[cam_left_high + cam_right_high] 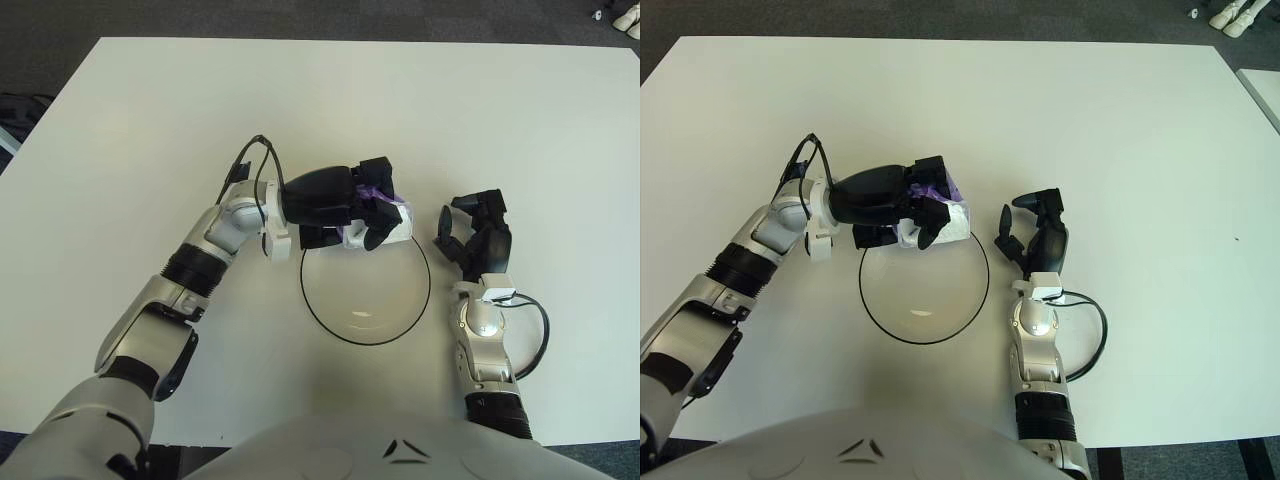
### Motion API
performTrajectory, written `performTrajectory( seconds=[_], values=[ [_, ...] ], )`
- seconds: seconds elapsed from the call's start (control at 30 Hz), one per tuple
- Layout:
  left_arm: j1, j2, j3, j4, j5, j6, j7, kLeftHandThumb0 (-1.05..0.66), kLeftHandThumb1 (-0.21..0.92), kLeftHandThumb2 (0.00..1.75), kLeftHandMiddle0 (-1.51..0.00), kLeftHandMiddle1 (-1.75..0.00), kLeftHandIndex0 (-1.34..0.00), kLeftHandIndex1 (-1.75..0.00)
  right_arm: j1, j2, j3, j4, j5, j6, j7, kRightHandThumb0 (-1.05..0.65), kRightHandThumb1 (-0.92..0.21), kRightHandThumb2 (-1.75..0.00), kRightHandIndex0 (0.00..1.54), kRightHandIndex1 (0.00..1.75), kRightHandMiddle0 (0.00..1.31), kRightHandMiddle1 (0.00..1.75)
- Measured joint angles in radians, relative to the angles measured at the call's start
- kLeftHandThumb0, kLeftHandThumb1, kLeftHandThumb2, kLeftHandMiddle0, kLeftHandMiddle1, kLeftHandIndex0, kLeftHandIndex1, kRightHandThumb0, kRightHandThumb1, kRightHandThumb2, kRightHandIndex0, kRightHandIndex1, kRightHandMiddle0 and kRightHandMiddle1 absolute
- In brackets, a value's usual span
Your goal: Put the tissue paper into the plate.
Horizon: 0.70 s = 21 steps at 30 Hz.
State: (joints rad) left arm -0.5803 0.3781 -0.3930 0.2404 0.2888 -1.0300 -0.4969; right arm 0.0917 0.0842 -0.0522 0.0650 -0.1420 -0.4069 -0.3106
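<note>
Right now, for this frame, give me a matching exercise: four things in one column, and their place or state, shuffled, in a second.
Things:
1. left hand
2. right hand
3. tissue pack
4. plate

Places or states:
A. white and purple, held over the plate's far rim
B. fingers spread, holding nothing, right of the plate
C. clear with a dark rim, on the white table, nothing lying in it
D. fingers closed around the tissue pack

Pairs: 1-D, 2-B, 3-A, 4-C
</note>
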Motion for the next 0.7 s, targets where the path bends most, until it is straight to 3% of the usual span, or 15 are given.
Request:
performTrajectory(
  seconds=[0.3, 0.5, 0.63, 0.7],
  values=[
    [0.045, 0.074, -0.005, -0.116, -0.079, 0.104, -0.062, -0.01, -0.08, 1.75, -0.93, -1.75, -0.7, -1.67, 0.002, 0.002, -0.002, 0.0, 0.003, 0.0, 0.001, -0.38, -0.66, -0.89, 0.52, 1.32, 0.35, 1.75],
    [0.065, 0.09, -0.003, -0.157, -0.113, 0.163, -0.079, -0.01, 0.02, 1.63, -0.84, -1.75, -0.64, -1.66, 0.002, 0.002, -0.002, 0.0, 0.003, -0.001, 0.003, -0.38, -0.66, -0.89, 0.51, 1.3, 0.34, 1.75],
    [0.073, 0.094, -0.001, -0.173, -0.148, 0.212, -0.094, -0.01, 0.2, 1.43, -0.67, -1.75, -0.53, -1.66, 0.001, 0.0, -0.002, 0.0, 0.003, -0.001, 0.008, -0.38, -0.66, -0.89, 0.51, 1.3, 0.34, 1.75],
    [0.075, 0.098, 0.001, -0.179, -0.173, 0.239, -0.107, -0.01, 0.36, 1.23, -0.54, -1.75, -0.45, -1.64, 0.001, -0.001, -0.003, 0.0, 0.003, -0.001, 0.008, -0.38, -0.67, -0.88, 0.51, 1.3, 0.34, 1.75]
  ],
)
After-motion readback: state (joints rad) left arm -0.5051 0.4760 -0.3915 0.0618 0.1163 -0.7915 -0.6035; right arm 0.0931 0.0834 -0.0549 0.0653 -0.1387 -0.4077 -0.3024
